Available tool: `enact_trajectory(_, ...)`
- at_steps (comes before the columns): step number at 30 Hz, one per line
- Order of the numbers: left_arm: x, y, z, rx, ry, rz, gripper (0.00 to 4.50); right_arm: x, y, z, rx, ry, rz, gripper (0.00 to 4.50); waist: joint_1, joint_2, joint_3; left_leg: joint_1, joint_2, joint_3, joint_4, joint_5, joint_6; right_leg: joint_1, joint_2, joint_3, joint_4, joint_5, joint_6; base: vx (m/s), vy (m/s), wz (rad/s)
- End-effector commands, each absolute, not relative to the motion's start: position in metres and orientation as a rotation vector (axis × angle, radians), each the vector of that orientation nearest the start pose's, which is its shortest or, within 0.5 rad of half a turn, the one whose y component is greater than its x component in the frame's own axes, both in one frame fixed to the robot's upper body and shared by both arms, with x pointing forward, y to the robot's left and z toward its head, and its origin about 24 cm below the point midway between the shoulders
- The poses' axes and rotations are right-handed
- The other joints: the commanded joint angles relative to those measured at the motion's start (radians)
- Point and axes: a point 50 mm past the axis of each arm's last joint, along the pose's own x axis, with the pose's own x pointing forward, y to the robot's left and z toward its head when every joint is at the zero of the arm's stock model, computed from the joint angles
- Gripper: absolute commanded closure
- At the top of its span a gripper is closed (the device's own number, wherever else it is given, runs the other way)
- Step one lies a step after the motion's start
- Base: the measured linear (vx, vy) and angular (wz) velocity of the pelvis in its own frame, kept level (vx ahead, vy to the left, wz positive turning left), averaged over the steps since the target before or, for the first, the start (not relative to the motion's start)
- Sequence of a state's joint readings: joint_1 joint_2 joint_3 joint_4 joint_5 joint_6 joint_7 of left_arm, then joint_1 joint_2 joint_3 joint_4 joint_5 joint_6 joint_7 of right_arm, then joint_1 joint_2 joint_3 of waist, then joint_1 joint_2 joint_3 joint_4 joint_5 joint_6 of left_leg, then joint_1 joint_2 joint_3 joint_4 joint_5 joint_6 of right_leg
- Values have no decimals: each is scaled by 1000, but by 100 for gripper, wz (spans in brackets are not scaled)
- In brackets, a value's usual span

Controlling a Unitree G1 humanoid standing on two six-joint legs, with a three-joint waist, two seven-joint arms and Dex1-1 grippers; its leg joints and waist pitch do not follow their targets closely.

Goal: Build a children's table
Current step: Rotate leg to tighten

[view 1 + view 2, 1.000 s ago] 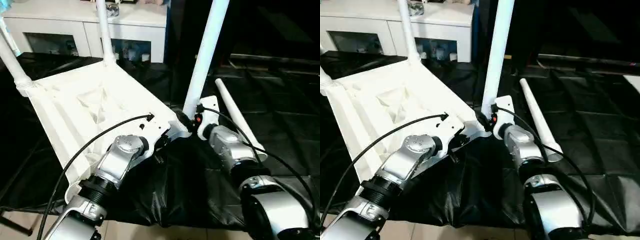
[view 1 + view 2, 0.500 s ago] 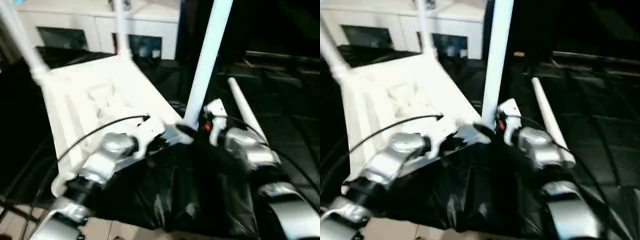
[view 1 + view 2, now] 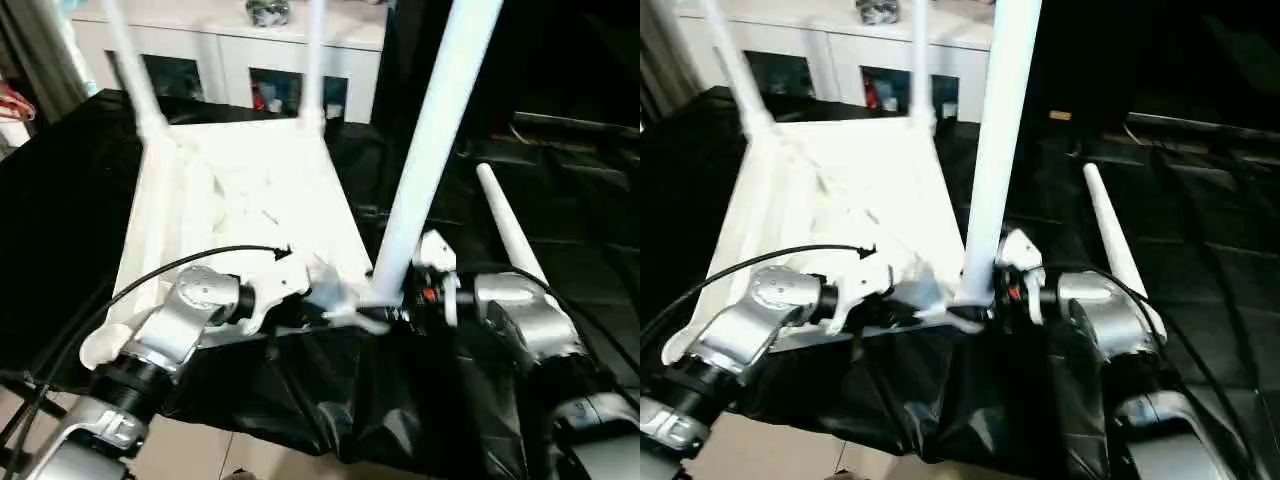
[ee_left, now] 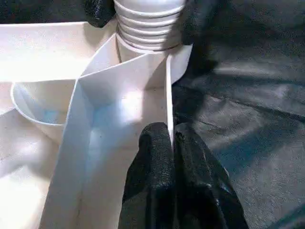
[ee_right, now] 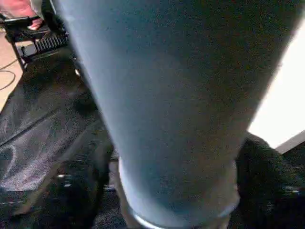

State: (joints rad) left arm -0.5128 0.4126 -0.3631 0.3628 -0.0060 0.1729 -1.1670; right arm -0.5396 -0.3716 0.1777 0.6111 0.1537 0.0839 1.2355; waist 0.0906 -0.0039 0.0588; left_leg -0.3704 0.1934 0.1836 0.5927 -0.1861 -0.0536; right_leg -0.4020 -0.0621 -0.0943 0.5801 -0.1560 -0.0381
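The white tabletop lies ribbed side up on black cloth. Two legs stand in its far corners. A third leg stands in the near right corner, its ribbed base in the socket. My left gripper is shut on the thin rim wall beside that corner. My right gripper is shut on the base of this leg, one black finger on each side of the tube. The fourth leg lies loose on the cloth to the right.
A white cabinet with glass doors stands behind the work surface. The black cloth hangs over the near edge, with pale floor below. A black cable arcs over my left forearm.
The head view has shifted. Against the cabinet, the tabletop's far end has swung to the right, so it now lies squarer to me. Both grippers keep their holds.
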Motion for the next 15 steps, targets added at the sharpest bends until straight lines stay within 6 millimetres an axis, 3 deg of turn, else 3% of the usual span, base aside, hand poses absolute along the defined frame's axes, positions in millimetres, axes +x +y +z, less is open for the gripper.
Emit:
enact_trajectory(1, 296, 105, 69, 481, 328, -1461, 450, 305, -145, 45, -156, 385, 1339, 133, -5, 7, -75, 19, 51, -13, -66, -159, 49, 54, -87, 57, -54, -215, -204, 0, 0, 0)
enact_trajectory(2, 296, 105, 69, 481, 328, -1461, 450, 305, -145, 45, -156, 385, 1339, 156, -5, 7, -76, 19, 51, -14, -66, -157, 50, 54, -87, 57, -53, -210, -204, 0, 0, 0)
enact_trajectory(11, 304, 104, 66, 483, 322, -1355, 450, 300, -139, 37, -113, 397, 1290, 174, -3, 5, -74, 22, 51, -13, -65, -168, 46, 53, -88, 57, -58, -244, -194, 0, 0, 0)
enact_trajectory(12, 307, 102, 66, 476, 314, -1317, 450, 302, -138, 35, -107, 391, 1251, 175, -5, 6, -70, 29, 51, -11, -66, -200, 36, 46, -88, 58, -67, -287, -189, 0, 0, 0)
enact_trajectory(13, 310, 100, 67, 464, 300, -1276, 450, 305, -136, 33, -106, 382, 1202, 175, -8, 3, -67, 26, 48, -13, -67, -211, 27, 48, -89, 57, -71, -323, -179, 0, 0, 0)
enact_trajectory(15, 323, 89, 69, 418, 266, -1084, 450, 321, -130, 24, -69, 356, 914, 175, -16, 0, -67, 23, 47, -17, -70, -218, 14, 50, -91, 55, -75, -369, -158, 0, 0, 0)
